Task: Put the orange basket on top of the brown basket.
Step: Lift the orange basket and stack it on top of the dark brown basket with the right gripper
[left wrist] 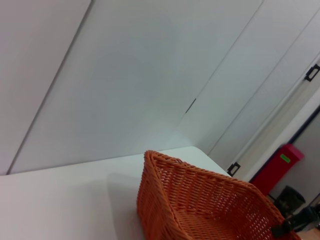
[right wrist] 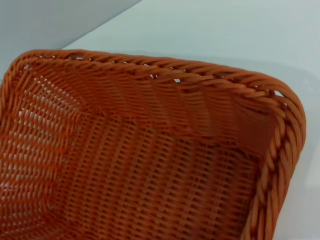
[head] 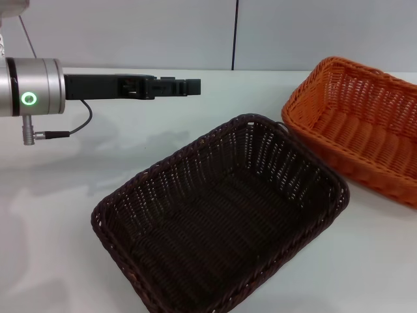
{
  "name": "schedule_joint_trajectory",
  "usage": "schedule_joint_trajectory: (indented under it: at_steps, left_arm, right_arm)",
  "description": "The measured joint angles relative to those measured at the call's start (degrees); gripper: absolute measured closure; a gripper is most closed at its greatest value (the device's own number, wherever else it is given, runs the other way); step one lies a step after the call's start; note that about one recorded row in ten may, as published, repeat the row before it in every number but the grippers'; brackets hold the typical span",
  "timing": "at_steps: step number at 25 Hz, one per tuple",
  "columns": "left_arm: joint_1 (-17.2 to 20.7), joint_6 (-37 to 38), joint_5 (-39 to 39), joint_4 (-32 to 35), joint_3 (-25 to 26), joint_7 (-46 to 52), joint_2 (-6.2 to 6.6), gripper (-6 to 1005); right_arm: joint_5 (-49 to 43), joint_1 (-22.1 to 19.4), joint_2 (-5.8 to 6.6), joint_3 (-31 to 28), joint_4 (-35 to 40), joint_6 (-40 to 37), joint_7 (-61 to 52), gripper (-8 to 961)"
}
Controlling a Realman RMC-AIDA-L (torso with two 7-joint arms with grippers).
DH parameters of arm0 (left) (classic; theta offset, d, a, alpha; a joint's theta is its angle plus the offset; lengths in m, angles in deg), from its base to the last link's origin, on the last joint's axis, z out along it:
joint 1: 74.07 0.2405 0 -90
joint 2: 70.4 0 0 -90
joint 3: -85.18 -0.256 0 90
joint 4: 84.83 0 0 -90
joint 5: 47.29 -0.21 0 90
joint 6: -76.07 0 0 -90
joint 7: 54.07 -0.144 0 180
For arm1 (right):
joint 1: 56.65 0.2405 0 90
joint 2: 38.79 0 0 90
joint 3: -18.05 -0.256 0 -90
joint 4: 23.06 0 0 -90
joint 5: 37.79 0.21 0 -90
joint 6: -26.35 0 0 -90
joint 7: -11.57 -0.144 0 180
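The brown basket (head: 221, 215) sits on the white table in the middle of the head view, one corner pointing away from me. The orange basket (head: 361, 124) rests on the table to its right, their rims meeting in the view, partly cut off by the frame edge. My left gripper (head: 190, 86) is held out level above the table, behind the brown basket and left of the orange one, touching neither. The left wrist view shows the orange basket (left wrist: 200, 205) from the side. The right wrist view looks down into the orange basket (right wrist: 150, 165) from close above; the right gripper itself does not show.
White table (head: 58, 195) under both baskets, with a pale wall panel behind it. A red bin (left wrist: 277, 167) and dark items stand on the floor beyond the table in the left wrist view.
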Motion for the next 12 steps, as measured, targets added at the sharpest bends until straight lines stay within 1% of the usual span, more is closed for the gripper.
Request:
schedule_joint_trajectory:
  at_steps: [1, 6, 11, 12]
  left_arm:
    - [0.02, 0.11, 0.00, 0.06, 0.00, 0.00, 0.00, 135]
    - [0.04, 0.14, 0.01, 0.21, 0.00, 0.00, -0.08, 136]
    - [0.01, 0.29, 0.01, 0.33, 0.00, 0.00, -0.30, 136]
    - [0.01, 0.29, 0.01, 0.33, 0.00, 0.00, -0.30, 136]
  right_arm:
    - [0.00, -0.36, -0.59, 0.17, 0.47, 0.90, 0.39, 341]
    - [0.16, -0.81, -1.03, 0.33, 0.55, 2.69, 1.28, 488]
    - [0.41, -0.89, -1.25, -0.14, 0.85, 3.21, 2.00, 703]
    - [0.41, -0.89, -1.25, -0.14, 0.85, 3.21, 2.00, 710]
